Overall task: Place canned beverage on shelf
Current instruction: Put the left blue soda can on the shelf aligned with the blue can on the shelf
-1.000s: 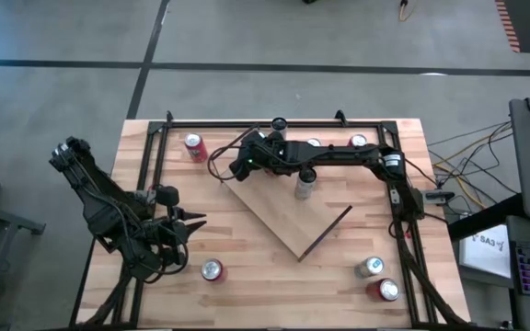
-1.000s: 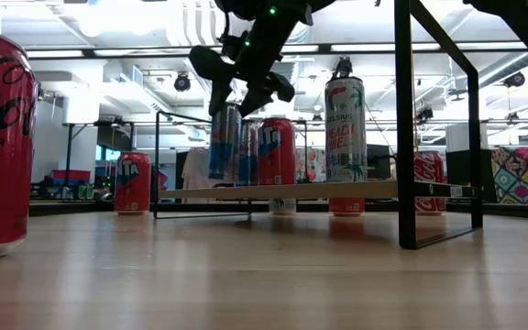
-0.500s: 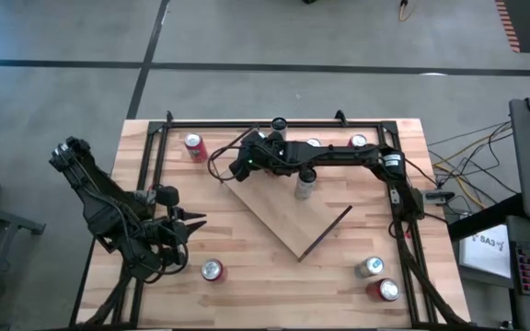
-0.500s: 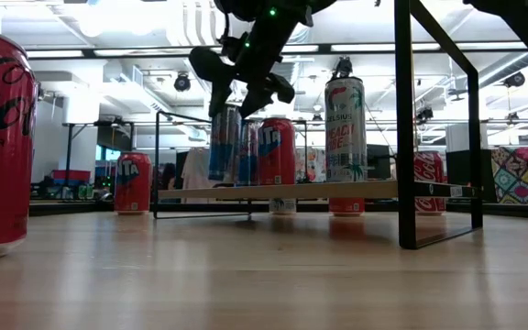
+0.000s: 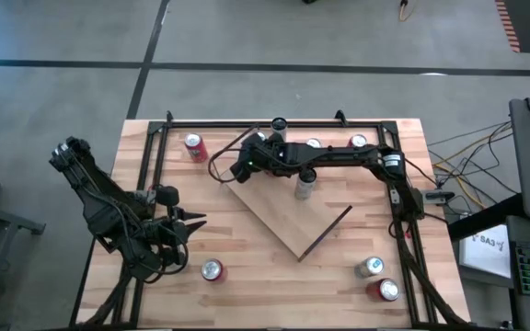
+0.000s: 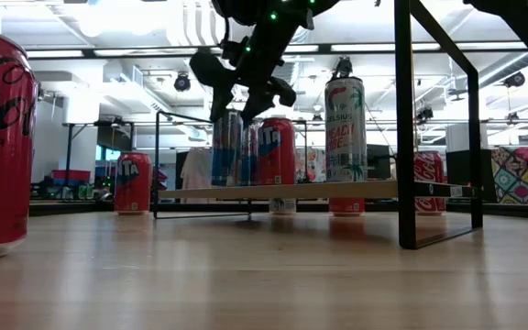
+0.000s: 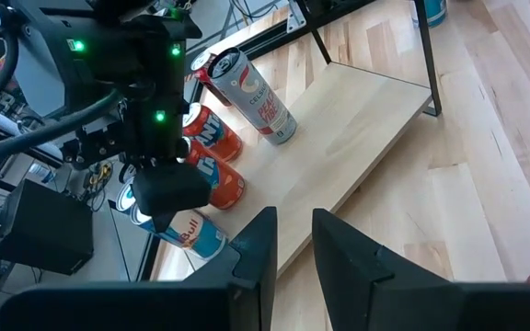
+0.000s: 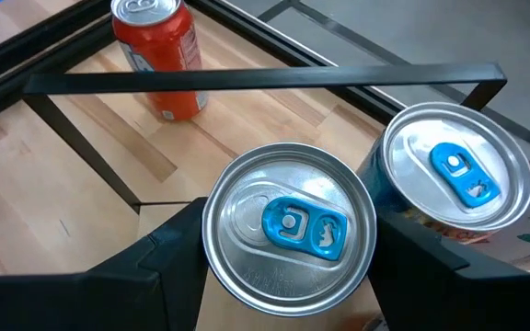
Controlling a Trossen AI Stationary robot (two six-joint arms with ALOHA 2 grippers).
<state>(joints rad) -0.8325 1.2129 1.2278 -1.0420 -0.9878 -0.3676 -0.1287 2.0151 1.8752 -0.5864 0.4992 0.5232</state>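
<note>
Left hand (image 5: 191,221): you hold it nearly closed, empty, waiting over the surface.
Right hand (image 8: 288,241): fingers straddle a blue can (image 8: 288,225) standing on the shelf (image 5: 283,211).
Risk: withdrawing crooked could tip it into its neighbour can (image 8: 454,170).

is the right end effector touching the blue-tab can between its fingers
Cannot tell. In the right wrist view the fingers flank the can closely on both sides, but its lid hides the contact line. The low view shows the right end effector at the can's top.
</note>
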